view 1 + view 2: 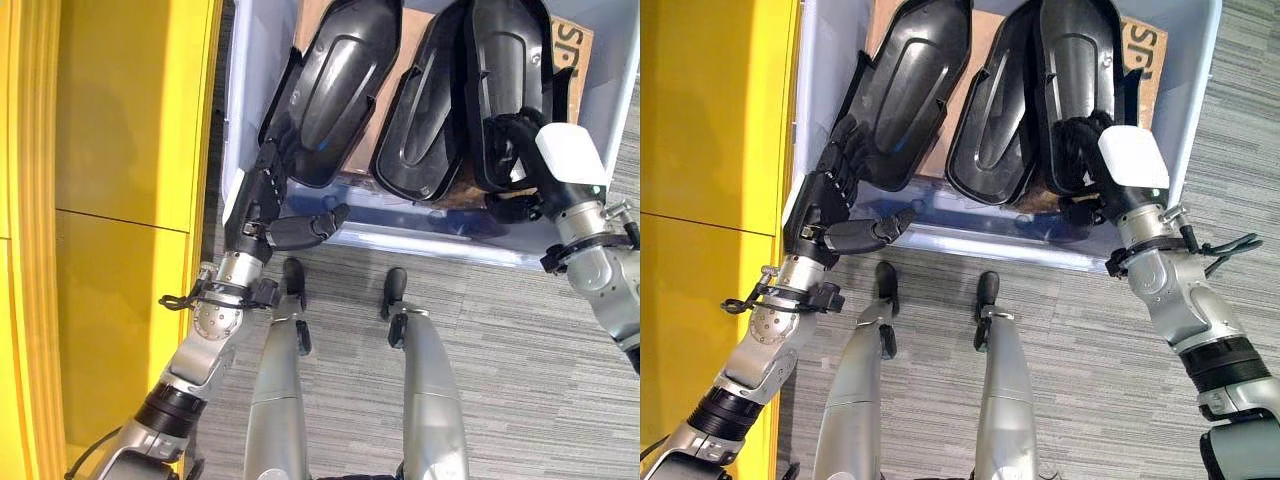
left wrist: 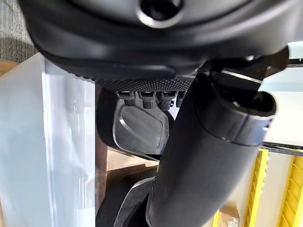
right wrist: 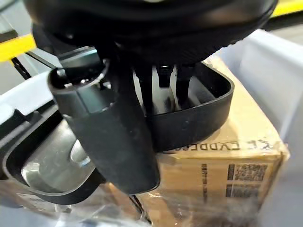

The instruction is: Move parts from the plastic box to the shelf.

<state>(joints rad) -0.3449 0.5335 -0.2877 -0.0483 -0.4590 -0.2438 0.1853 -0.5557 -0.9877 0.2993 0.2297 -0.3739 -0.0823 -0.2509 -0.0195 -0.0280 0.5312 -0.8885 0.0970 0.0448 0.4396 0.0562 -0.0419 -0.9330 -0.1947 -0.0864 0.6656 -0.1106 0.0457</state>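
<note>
1. A cardboard carton [image 3: 222,156] lies under the black mouldings, its brown top showing between them and at the far right corner.
2. Clear plastic film [image 3: 71,208] covers the lower contents beside the carton.
3. Grey striped carpet [image 1: 520,360] covers the floor.
4. A yellow panel [image 1: 120,150] stands along the left side, with a horizontal seam partway down.
5. Yellow shelves stand in the background of the left wrist view.

black parts [image 1: 345,80], translucent box [image 1: 250,60], yellow shelf [image 1: 120,150]
</note>
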